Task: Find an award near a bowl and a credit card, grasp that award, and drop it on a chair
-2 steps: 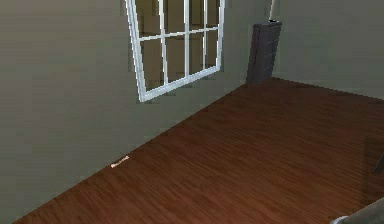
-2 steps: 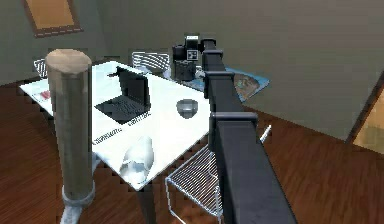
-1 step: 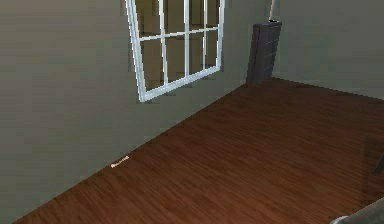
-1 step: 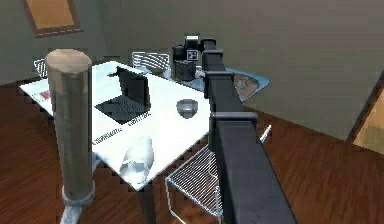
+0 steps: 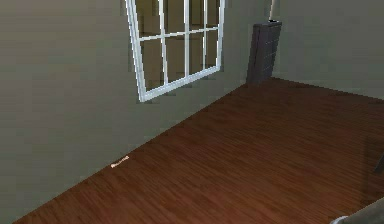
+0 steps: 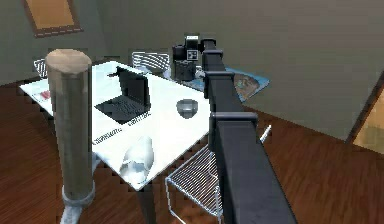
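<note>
Just beyond the bowl (image 6: 186, 106) — the gripper (image 6: 182, 60).

The table (image 6: 165, 122) is white, with a black laptop (image 6: 125, 98) at its middle and a grey bowl (image 6: 187, 106) beside it. The floor (image 5: 250, 150) is reddish-brown wood plank, the window (image 5: 178, 45) is white-framed, and the wall (image 5: 60, 90) is olive-grey.

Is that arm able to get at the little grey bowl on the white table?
Probably yes: the arm stretches out over the white table, and the bowl sits on it just left of the bar, with bare tabletop between.
</note>
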Controlling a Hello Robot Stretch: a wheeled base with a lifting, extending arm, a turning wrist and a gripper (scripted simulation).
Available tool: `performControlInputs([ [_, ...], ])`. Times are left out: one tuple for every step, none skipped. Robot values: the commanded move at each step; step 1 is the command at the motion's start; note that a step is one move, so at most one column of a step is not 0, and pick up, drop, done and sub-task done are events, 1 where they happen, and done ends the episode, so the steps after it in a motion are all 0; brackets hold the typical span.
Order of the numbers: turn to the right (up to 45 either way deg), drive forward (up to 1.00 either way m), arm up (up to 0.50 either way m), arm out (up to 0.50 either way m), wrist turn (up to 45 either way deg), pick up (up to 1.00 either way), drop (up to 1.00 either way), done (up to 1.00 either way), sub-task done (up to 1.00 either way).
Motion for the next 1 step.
performControlInputs([
  [0.0,0.0,0.0,0.0,0.0,0.0,1.0,0.0,0.0],
])
